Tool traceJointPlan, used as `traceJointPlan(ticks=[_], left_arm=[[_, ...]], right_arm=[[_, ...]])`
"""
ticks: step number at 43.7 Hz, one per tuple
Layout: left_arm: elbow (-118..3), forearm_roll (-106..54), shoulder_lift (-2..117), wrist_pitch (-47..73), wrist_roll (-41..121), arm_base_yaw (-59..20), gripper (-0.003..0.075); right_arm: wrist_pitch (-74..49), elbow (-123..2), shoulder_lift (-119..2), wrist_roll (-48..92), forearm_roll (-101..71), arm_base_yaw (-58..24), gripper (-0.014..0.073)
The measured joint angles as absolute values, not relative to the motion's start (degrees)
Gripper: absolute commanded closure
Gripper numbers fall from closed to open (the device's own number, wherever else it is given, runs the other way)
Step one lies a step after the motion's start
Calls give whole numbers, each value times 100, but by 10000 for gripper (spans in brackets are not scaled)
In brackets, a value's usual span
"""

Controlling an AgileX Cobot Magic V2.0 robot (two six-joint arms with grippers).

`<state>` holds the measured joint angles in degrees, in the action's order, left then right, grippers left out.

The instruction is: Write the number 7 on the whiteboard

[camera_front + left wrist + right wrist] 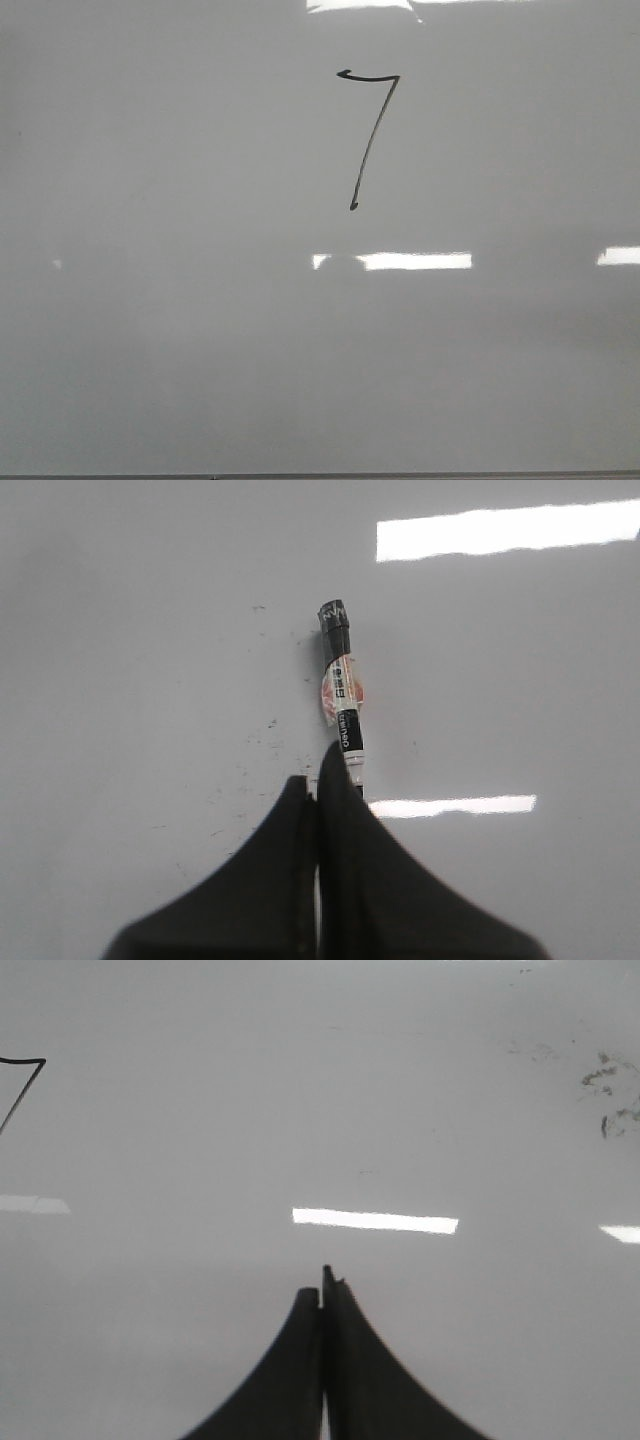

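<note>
one shiny pale whiteboard [150,350] fills the front view, with one thin black number 7 [368,135] in the upper middle. only the left wrist view shows one marker [341,685], lying on the board just beyond the left pincer [318,785]. the right pincer [322,1295] is clenched on nothing, with smudges [605,1095] at upper right.

Front view looking forward and down over the whiteboard [150,350], its near edge at the frame's bottom, both wrist views close above the same board, right wrist view sharing the number 7 [367,135] with the front view
</note>
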<state>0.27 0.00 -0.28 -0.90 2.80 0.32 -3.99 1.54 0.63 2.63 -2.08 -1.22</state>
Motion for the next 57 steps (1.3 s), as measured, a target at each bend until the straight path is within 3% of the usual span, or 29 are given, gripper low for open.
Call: traceJointPlan(ticks=[57], left_arm=[[27,0,-28,-90,280,32,741]], right_arm=[[-95,154,63,-94,-208,2,662]])
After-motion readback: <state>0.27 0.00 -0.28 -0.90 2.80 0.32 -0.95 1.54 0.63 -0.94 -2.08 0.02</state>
